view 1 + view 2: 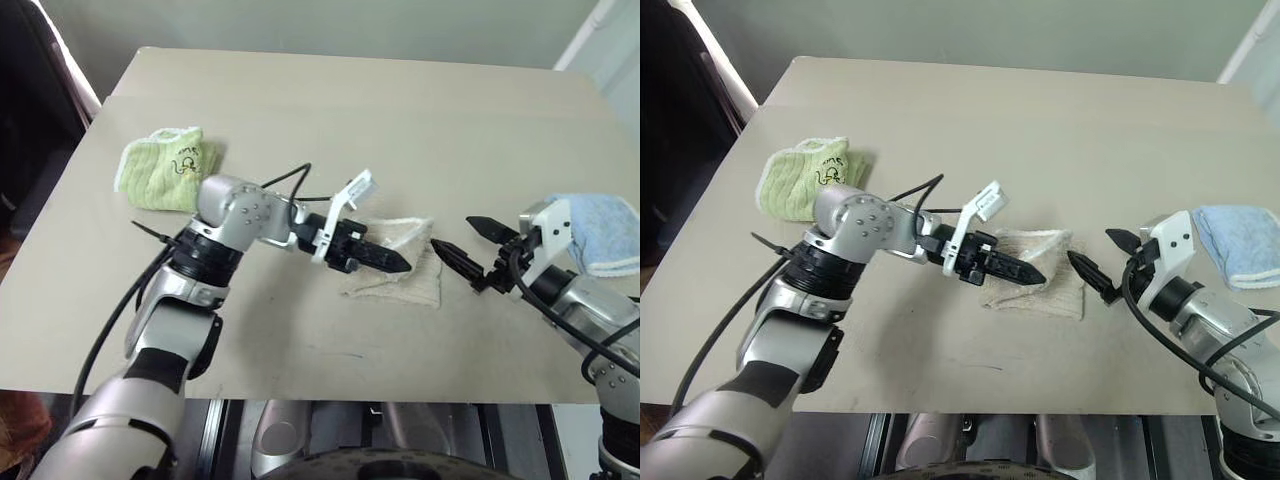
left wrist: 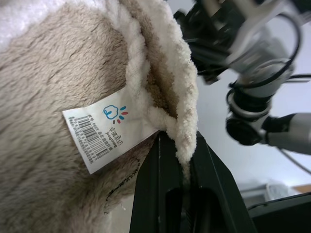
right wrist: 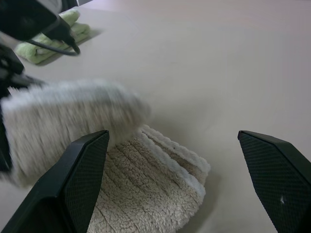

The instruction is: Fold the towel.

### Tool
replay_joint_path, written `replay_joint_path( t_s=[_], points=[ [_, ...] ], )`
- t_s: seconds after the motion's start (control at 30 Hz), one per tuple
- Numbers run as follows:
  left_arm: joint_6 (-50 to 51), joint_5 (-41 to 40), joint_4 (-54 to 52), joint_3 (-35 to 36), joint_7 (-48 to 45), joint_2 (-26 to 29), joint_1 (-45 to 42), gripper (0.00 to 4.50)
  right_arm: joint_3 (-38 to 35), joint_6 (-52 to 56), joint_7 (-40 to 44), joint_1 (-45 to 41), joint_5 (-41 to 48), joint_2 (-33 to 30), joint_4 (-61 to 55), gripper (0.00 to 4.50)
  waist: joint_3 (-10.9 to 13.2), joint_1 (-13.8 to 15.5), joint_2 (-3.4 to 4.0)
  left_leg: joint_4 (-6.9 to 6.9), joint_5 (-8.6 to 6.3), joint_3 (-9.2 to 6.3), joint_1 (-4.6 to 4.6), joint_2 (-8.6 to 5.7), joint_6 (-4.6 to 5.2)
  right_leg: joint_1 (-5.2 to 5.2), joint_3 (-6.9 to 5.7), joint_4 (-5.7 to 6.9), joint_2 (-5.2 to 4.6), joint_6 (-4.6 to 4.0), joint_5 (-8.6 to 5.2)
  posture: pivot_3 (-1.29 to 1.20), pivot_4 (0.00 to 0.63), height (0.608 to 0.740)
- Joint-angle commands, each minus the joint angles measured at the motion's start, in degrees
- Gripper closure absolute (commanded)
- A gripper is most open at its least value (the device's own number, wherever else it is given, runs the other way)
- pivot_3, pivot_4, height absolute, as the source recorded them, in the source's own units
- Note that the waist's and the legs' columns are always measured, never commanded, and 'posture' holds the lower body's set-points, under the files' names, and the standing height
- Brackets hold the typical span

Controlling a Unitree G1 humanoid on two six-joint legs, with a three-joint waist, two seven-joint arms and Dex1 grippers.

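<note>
Beige terry towel (image 1: 395, 262) lies on the table (image 1: 400, 110) between both sets of jaws, its edge pinched in the closed left gripper (image 2: 187, 167), apparently mid-fold; right gripper (image 1: 468, 243), wide open and empty, should pin the lower layer.

We see a beige table (image 1: 400, 110) carrying two bystander cloths: a small light-green cloth (image 1: 165, 168) with a printed drawing, folded near the left edge, and a light-blue cloth (image 1: 608, 230) lying at the right edge, the two well apart.
</note>
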Motion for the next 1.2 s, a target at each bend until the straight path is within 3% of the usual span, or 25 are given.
replay_joint_path(
  t_s=[0.03,0.13,0.5,0.77,0.87,0.93,1.03,1.2],
  points=[
    [-2.4,3.2,1.2,-0.3,-2.7,-1.6,-1.4,4.46,-2.7,-0.2,-1.4,1.0,0.6,-0.7,-3.3,0.0,0.0,0.0,0.0,0.0,0.01,0.0,0.0,0.0,0.02,0.0,0.0,0.0,0.0,0.02,0.01,0.0,0.15,0.697],
    [-3.5,5.4,3.4,0.6,-3.0,-3.3,-1.3,3.75,-3.4,-0.3,-1.7,1.8,0.7,-0.8,-3.8,0.0,0.0,0.1,0.0,0.0,-0.02,0.0,0.0,0.0,0.19,0.03,0.01,-0.01,-0.01,0.08,0.05,0.0,0.15,0.697],
    [-0.3,3.2,1.2,7.4,-8.7,-3.3,-0.9,0.02,-2.9,-0.4,-1.8,1.2,0.1,-1.2,-3.2,0.0,0.0,0.1,0.0,0.01,0.04,0.01,0.0,-0.05,0.37,0.06,0.05,-0.02,-0.03,0.22,0.16,0.0,0.15,0.697],
    [-4.1,4.5,-3.6,14.5,-7.4,0.6,1.5,0.02,-3.3,-0.1,-2.1,-2.4,1.3,-1.0,-1.5,0.0,0.0,0.0,0.01,0.01,0.05,0.03,0.01,-0.06,0.4,0.06,0.07,-0.03,-0.04,0.23,0.17,0.0,0.15,0.697],
    [-14.4,9.9,-4.2,14.9,-6.0,1.5,3.9,0.02,-1.8,0.6,-1.7,-5.4,2.2,-0.9,-0.7,0.0,0.0,0.0,0.02,0.01,0.07,0.04,0.02,-0.06,0.43,0.06,0.09,-0.03,-0.04,0.25,0.19,0.0,0.15,0.697],
    [-26.9,13.3,-6.9,15.3,-10.8,2.4,7.4,0.0,-0.7,0.6,-1.8,-7.6,2.4,-0.2,-0.2,0.38,0.0,0.0,0.02,0.01,0.07,0.03,0.02,-0.06,0.44,0.05,0.09,-0.03,-0.04,0.24,0.19,0.0,0.15,0.697],
    [-29.2,12.4,-9.3,16.7,-14.6,5.2,9.7,0.63,1.3,0.6,-1.3,-10.1,2.5,0.4,0.4,1.3,0.0,-0.1,0.01,0.01,0.04,0.01,-0.06,-0.07,0.45,-0.07,0.08,-0.02,0.0,0.21,0.2,0.0,0.15,0.697],
    [-34.6,15.0,-8.7,16.6,-17.5,8.3,12.1,2.44,7.0,0.9,-1.0,-14.7,1.9,2.3,2.1,3.14,0.0,-0.1,0.04,-0.01,0.01,-0.04,-0.08,-0.06,0.51,-0.07,0.08,-0.03,-0.01,0.15,0.21,0.0,0.15,0.697]
  ],
)
